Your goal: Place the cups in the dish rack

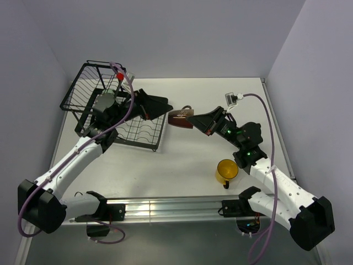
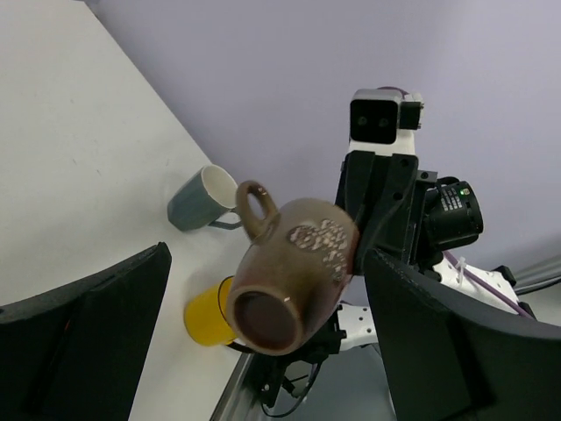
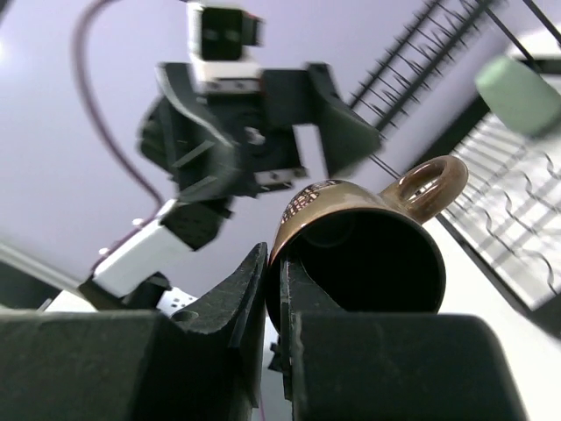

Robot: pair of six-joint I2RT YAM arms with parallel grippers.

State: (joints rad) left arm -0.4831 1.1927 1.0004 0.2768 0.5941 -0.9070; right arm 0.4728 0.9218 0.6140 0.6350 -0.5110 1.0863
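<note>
The right pincer point(image 3: 273, 272) clamps the rim of the brown mug point(image 3: 368, 254); the left pincer point(image 1: 159, 105) gapes wide just beside it. A blurred pale green cup point(image 3: 523, 92) seemingly lies in the dish rack point(image 1: 140, 132).

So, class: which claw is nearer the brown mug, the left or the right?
Right. The right claw is shut on the brown mug, pinching its rim. The left claw is open and faces the mug from its other side, close by but not gripping it.

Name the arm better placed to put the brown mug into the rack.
Left, probably: the left tool, open, hangs by the dish rack facing the brown mug, which the right tool pinches by the rim.
</note>
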